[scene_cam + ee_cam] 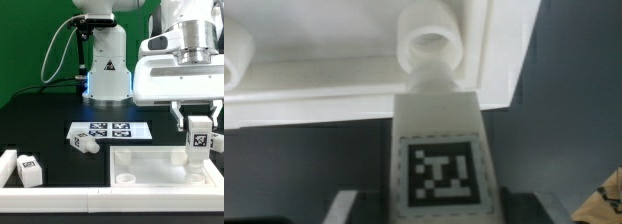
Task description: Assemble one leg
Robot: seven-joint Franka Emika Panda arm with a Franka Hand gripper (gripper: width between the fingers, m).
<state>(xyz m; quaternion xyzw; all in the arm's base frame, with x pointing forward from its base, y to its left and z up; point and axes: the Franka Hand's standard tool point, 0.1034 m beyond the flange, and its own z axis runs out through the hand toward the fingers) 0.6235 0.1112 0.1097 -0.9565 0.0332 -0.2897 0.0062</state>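
End effector grips 1 leg upright over a corner hole in the panel, apparently aligned for insertion.

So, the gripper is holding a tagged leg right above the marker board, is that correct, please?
Not quite: the gripper holds the leg above the white panel, near a corner hole, as the wrist view shows. The marker board lies apart.

Four legs, one panel
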